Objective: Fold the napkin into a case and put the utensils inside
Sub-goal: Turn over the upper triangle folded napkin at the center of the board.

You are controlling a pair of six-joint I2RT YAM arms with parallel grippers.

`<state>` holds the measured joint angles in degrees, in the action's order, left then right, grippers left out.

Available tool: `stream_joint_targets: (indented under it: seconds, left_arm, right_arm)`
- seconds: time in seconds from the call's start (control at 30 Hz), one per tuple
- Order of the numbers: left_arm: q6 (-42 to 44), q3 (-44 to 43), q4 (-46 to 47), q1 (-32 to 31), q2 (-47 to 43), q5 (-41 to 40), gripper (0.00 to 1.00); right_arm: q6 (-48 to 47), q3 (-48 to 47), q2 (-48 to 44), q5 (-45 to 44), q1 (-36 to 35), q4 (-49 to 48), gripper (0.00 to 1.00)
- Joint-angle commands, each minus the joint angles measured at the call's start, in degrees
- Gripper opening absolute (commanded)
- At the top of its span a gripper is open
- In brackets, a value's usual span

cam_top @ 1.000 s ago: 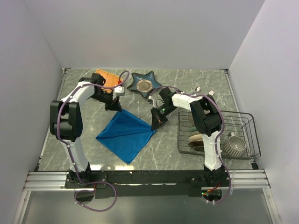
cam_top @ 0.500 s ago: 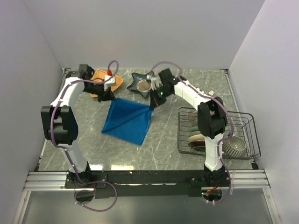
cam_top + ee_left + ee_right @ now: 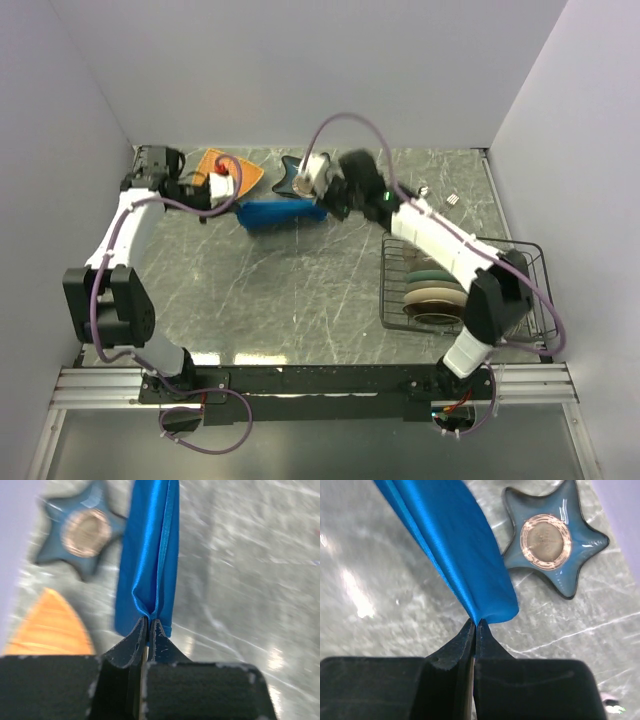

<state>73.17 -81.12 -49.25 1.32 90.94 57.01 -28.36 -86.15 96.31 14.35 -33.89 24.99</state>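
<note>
The bright blue napkin (image 3: 283, 214) hangs as a narrow folded band above the back of the table, stretched between my two grippers. My left gripper (image 3: 240, 212) is shut on its left end, and in the left wrist view the napkin (image 3: 150, 555) runs away from the closed left gripper (image 3: 149, 622). At the other end my right gripper (image 3: 325, 210) is shut too, and its wrist view shows the napkin (image 3: 450, 535) pinched at the right gripper (image 3: 476, 624). The utensils, a spoon (image 3: 424, 188) and a fork (image 3: 452, 200), lie at the back right.
A dark star-shaped dish (image 3: 293, 178) (image 3: 82, 532) (image 3: 550, 540) sits just behind the napkin. The orange triangular dish (image 3: 228, 170) (image 3: 47, 630) is at the back left. A wire rack (image 3: 535, 290) holding dishes stands at the right.
Both arms reached toward the back of the table, carrying the napkin up and away. The cloth went from a spread sheet to a narrow band between the grippers.
</note>
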Motion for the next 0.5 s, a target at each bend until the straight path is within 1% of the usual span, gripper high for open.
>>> stream_joint_targets:
  seconds: [0.0, 0.07, 0.1, 0.17, 0.2, 0.23, 0.27, 0.37, 0.47]
  left_arm:
    - [9.35, 11.82, -0.22, 0.61, -3.83, -0.41, 0.01]
    - [10.85, 15.97, -2.68, -0.44, -6.64, -1.11, 0.01]
    - [11.29, 20.0, -3.04, -0.62, -7.69, -1.29, 0.01]
    - [12.69, 25.8, -3.92, -0.97, -10.33, -2.87, 0.01]
    - [13.4, 27.75, -3.75, -1.06, -10.95, -3.57, 0.01]
    - [13.49, 29.51, -3.31, -2.45, -12.43, -4.53, 0.01]
    - [13.58, 32.66, -2.61, -3.07, -13.06, -5.07, 0.01]
    - [14.81, 37.86, -1.37, -4.39, -15.43, -6.91, 0.01]
    - [17.27, 42.17, -0.59, -5.71, -18.07, -8.66, 0.01]
  right_arm:
    - [-12.15, 19.94, -6.39, -11.44, -6.34, -19.06, 0.0]
    - [-12.69, 26.78, -8.77, -12.94, -8.81, -21.55, 0.0]
    - [-12.86, 28.56, -9.38, -13.29, -11.26, -22.44, 0.0]
    - [-13.21, 34.62, -10.61, -15.56, -13.82, -24.8, 0.0]
    - [-13.47, 36.82, -10.97, -16.45, -15.23, -28.56, 0.0]
    - [-14.09, 40.15, -10.8, -17.85, -17.76, -30.34, 0.0]
    - [-14.0, 41.4, -10.45, -19.6, -19.01, -31.75, 0.0]
    - [-13.65, 44.22, -8.52, -23.12, -22.09, -36.32, 0.0]
    - [-13.83, 45.89, -7.1, -24.02, -23.76, -39.05, 0.0]
